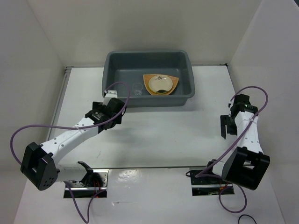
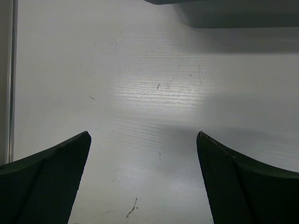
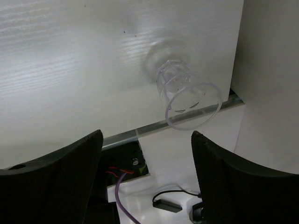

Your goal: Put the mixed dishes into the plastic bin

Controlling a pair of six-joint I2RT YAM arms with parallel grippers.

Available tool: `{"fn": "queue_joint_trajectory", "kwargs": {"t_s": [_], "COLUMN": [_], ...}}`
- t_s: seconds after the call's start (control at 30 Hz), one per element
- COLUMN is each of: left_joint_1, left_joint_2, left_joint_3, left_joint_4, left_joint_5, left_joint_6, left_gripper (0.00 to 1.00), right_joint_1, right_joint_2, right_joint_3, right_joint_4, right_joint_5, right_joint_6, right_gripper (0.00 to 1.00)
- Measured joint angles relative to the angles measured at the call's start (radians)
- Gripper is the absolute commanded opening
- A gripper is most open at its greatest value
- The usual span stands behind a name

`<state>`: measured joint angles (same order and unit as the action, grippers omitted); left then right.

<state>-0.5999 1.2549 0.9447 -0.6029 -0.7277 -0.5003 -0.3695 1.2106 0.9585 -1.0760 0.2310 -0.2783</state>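
Note:
The dark grey plastic bin (image 1: pixel 186 70) stands at the back middle of the table. Inside it lie the woven orange-tan basket tray (image 1: pixel 174 82) with the cream-gold plate (image 1: pixel 160 84) on it, and a small clear cup (image 1: pixel 138 89) to their left. The lime-green plate is out of view. My left gripper (image 1: pixel 112 100) is open and empty just before the bin's front left corner; its wrist view (image 2: pixel 143 134) shows bare table and the bin's foot (image 2: pixel 233 14). My right gripper (image 1: pixel 227 125) is open and empty (image 3: pixel 147 134). Another clear cup (image 3: pixel 187 95) stands beyond its fingertips, by the table's near edge.
White walls close in the table on the left, back and right. A metal strip (image 3: pixel 121 136) runs along the table's near edge, with the arm's mounting plate and a purple cable (image 3: pixel 122 196) below it. A purple cable loops out from each arm.

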Motion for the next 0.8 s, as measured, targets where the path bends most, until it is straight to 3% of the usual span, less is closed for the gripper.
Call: {"fn": "queue_joint_trajectory", "kwargs": {"t_s": [0.07,0.53,0.8], "left_joint_1": [0.0,0.0,0.0], "left_joint_2": [0.006,0.022,0.029], "left_joint_3": [0.0,0.01,0.011], "left_joint_4": [0.0,-0.01,-0.011], "left_joint_5": [0.0,0.0,-0.004], "left_joint_6": [-0.001,-0.001,-0.002], "left_gripper": [1.0,1.0,1.0], "right_joint_1": [0.0,-0.011,-0.028], "right_joint_2": [0.019,0.129,0.282], "right_joint_3": [-0.007,-0.055,-0.055], "right_joint_4": [0.011,0.052,0.066], "right_joint_5": [0.003,0.026,0.024], "right_joint_6": [-0.009,-0.061,-0.094], "right_gripper": [0.99,0.99,0.89]}}
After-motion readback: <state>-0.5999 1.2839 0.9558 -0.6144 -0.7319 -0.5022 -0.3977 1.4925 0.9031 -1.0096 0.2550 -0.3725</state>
